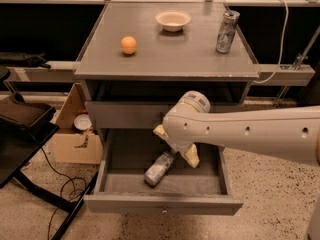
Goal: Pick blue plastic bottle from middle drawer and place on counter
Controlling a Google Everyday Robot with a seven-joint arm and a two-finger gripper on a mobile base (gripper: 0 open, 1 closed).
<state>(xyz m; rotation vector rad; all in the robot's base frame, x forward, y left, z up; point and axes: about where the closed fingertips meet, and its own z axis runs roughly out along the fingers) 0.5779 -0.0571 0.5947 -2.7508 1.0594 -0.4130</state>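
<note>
The blue plastic bottle [159, 168] lies on its side, slanted, on the floor of the open middle drawer [162, 204]. My gripper [175, 144] hangs from the big white arm just above the bottle's upper end. Its two cream fingers [191, 156] stand apart, one on each side, and hold nothing. The wrist hides the bottle's cap. The grey counter [170, 56] is the cabinet top above the drawers.
On the counter stand an orange ball [129, 45], a white bowl [173, 20] and a silver can [226, 31]. The shallower upper drawer front [125, 115] is shut. A cardboard box [75, 134] and a black stand [22, 129] sit left of the cabinet.
</note>
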